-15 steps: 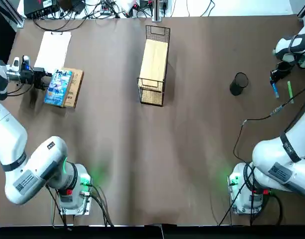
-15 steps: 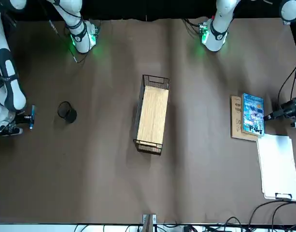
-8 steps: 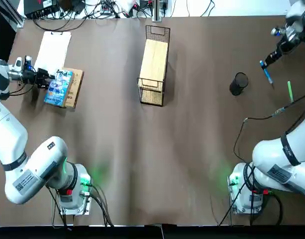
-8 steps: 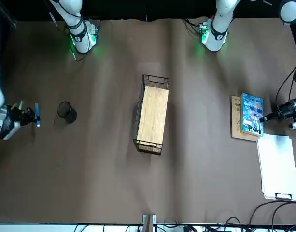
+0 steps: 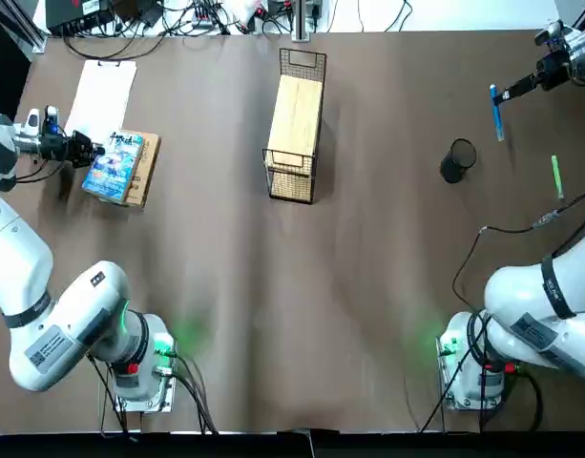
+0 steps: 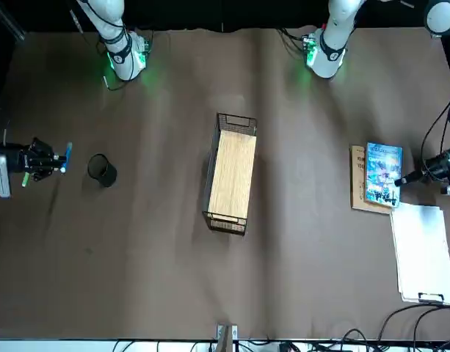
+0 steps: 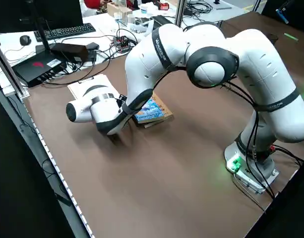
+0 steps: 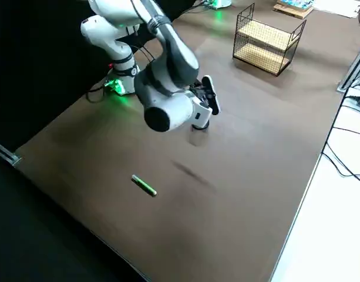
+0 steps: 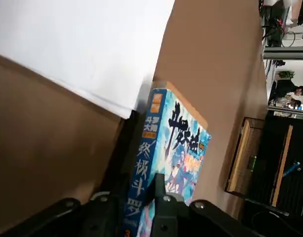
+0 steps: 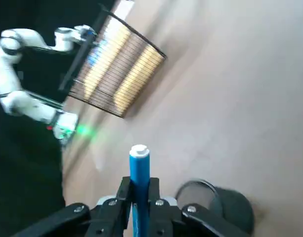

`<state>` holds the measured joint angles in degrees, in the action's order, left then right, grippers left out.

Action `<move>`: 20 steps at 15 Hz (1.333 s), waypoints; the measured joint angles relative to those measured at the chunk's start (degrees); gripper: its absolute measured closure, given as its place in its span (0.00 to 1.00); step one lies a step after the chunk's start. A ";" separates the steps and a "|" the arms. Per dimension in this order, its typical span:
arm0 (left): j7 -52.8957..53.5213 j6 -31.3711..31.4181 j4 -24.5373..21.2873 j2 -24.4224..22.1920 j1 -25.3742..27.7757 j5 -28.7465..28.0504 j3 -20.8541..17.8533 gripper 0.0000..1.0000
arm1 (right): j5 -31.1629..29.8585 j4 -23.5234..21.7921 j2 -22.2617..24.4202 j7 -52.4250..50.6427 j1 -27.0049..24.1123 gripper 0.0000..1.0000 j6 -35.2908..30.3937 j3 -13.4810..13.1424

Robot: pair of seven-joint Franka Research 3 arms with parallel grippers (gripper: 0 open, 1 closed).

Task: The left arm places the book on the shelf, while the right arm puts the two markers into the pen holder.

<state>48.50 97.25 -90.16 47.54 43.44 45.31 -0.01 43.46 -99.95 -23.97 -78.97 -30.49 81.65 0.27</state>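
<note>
Evidently at the carrying stage for the blue marker (image 10: 140, 173), pinched in the right jaws; next, bring over the pen holder (image 10: 235, 207), beside those jaws, and lower. Apparently pinching the book (image 9: 176, 148) between the left jaws; next, lift towards the shelf (image 5: 294, 119), well apart from them.

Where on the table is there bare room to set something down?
Bare: between the books and rack, and from the rack to the pen cup. Crowded: the books' corner, with the left pincer and paper.
</note>
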 joint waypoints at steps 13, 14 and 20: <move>-8.35 -17.20 1.05 -7.09 2.38 8.85 2.88 0.80 | 22.62 -9.49 -11.29 -36.45 -3.20 0.83 -9.70 0.14; -8.35 -18.04 0.90 -7.08 2.76 9.43 4.45 0.80 | 22.78 -9.47 -11.65 -36.91 -3.26 0.83 -9.79 0.14; -8.11 -20.18 -2.34 -6.26 1.74 9.78 17.42 0.80 | 22.84 -9.30 -12.15 -39.68 -3.29 0.83 -9.86 0.15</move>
<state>40.39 77.07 -92.51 41.28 45.18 55.09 17.42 66.30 -109.26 -36.12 -118.65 -33.78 71.79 0.42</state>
